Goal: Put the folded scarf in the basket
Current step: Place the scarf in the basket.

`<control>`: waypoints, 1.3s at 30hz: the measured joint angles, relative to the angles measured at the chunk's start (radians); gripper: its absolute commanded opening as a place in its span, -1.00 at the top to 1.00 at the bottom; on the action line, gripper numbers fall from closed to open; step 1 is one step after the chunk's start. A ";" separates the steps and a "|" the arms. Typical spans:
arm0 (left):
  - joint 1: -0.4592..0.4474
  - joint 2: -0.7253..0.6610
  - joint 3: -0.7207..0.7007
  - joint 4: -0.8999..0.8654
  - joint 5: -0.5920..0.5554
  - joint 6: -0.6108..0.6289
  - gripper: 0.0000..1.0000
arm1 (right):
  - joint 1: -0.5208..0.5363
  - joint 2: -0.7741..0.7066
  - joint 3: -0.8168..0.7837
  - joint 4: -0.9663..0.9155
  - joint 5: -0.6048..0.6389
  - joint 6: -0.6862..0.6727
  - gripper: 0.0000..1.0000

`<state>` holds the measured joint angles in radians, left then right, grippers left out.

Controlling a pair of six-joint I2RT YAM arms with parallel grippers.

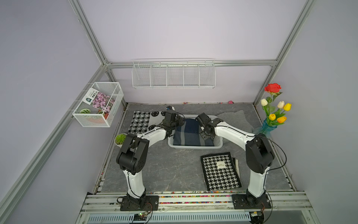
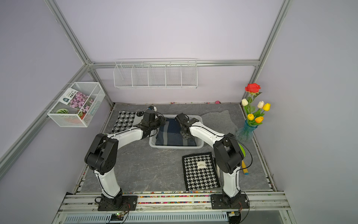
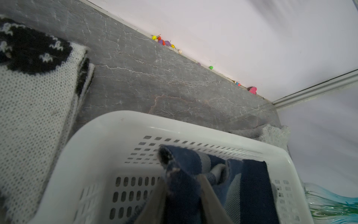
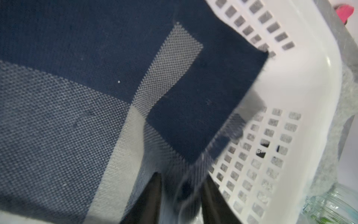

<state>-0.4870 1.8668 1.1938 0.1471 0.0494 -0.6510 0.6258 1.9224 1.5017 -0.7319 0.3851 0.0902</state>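
Lying flat inside the basket (image 1: 195,146), the scarf (image 1: 190,131) is covering most of its floor in both top views, so the task is looking nearly done. The left gripper (image 3: 183,201) is standing with its jaws partly apart and a raised fold of scarf between them. The right gripper (image 4: 182,195) is showing much the same, though blurred. Whether either is pinching the cloth, I cannot tell. The risk is sitting right there: if an arm is lifting away with cloth snagging on a finger, the scarf could be dragging up, unfolding or spilling over the rim, and the light basket could be tipping with it. Around the basket, a checked cloth (image 1: 139,122) is lying just beside it on the left arm's side, another (image 1: 220,170) is lying in front near the right arm, and a grey cloth (image 1: 234,120) is resting against the far corner. A vase (image 1: 268,128) is standing near the right elbow, risking a knock on a wide retreat. A small plant (image 1: 120,139) is sitting by the left elbow
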 measured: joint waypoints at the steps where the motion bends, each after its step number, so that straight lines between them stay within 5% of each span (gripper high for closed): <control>1: -0.001 0.000 0.000 -0.004 -0.007 0.006 0.11 | 0.000 -0.001 0.000 -0.005 0.003 0.005 0.06; 10: -0.042 -0.058 0.002 -0.056 -0.073 0.051 -0.19 | 0.006 -0.134 -0.014 -0.019 0.014 0.035 0.05; 16: -0.096 -0.183 0.000 -0.054 -0.148 0.090 -0.16 | 0.042 -0.163 -0.014 0.027 -0.089 0.040 0.13; 22: -0.156 -0.212 -0.004 -0.047 -0.158 0.114 0.02 | 0.036 -0.020 0.028 0.064 -0.129 0.041 0.24; 31: -0.152 -0.003 0.022 -0.047 -0.152 0.084 0.04 | 0.008 0.088 0.033 0.090 -0.153 0.044 0.26; 39: -0.148 0.124 0.027 -0.051 -0.148 0.062 0.03 | 0.016 -0.093 -0.124 0.112 -0.194 0.071 0.19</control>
<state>-0.6346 1.9903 1.2213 0.0956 -0.0982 -0.5892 0.6415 1.8290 1.3781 -0.6197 0.1909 0.1608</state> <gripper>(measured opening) 0.488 0.383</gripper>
